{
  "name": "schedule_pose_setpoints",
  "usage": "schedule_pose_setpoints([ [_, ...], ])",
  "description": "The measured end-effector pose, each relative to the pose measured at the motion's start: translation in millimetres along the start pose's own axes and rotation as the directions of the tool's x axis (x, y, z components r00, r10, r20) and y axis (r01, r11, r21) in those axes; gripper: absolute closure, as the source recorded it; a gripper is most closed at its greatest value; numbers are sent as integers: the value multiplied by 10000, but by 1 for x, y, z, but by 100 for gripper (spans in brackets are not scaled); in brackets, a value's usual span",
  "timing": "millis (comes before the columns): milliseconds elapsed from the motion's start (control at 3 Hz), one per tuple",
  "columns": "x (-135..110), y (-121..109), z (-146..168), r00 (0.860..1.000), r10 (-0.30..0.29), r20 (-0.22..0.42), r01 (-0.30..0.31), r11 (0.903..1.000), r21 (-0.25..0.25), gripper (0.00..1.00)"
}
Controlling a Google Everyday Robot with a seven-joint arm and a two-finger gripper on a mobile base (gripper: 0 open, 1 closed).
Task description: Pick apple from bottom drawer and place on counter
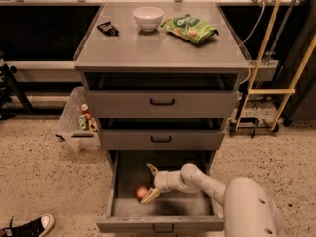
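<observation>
The bottom drawer [129,224] is pulled open. A small red apple [141,191] lies on its floor toward the front left. My gripper [149,182] reaches into the drawer from the right. It is open, with one finger above the apple and the lower fingertip [150,196] right beside the apple. The apple is not held. The grey counter [148,48] is the top of the cabinet.
On the counter stand a white bowl [148,18], a green snack bag [190,27] and a small black object [107,28]. The two upper drawers are slightly ajar. A plastic bin [76,125] sits left of the cabinet, a yellow frame [276,90] to the right, and a shoe [29,227] lies on the floor.
</observation>
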State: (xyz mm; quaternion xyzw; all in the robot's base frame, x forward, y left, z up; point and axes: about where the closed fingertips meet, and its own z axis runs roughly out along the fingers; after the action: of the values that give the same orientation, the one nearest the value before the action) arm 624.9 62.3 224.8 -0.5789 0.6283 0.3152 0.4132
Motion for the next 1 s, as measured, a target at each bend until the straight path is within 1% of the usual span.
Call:
schedule_pose_setpoints([
  [333,31,-3,11,9988,-391,-280,401,9984,389,0],
  [667,51,-4,25,9963,-692,-501,716,9962,486,0],
  [1000,67,-2,39,9962,-651,-578,670,9973,309,0],
])
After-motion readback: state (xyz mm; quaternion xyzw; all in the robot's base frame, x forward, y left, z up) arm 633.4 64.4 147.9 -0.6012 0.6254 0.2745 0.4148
